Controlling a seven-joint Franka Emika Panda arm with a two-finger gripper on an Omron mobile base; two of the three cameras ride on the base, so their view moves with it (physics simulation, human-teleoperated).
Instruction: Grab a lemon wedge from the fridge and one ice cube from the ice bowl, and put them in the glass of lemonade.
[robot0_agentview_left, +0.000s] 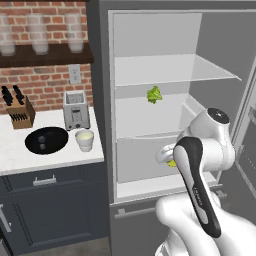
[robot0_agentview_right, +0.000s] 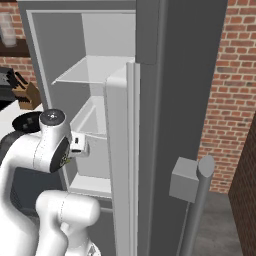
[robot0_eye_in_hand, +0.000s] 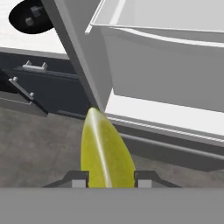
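- Two task items are seen at left centre of the left base view: the ice bowl (robot0_agentview_left: 46, 140) and, just beside it, the glass of lemonade (robot0_agentview_left: 84, 139).
- At the bottom centre of the hand view, the lemon wedge (robot0_eye_in_hand: 105, 153) is clamped between the fingers of the gripper (robot0_eye_in_hand: 107, 178).
- At right, the fridge (robot0_agentview_left: 165, 115) is seen standing open.
- Judged step: carrying the wedge out; next, it must be brought over the glass and released.
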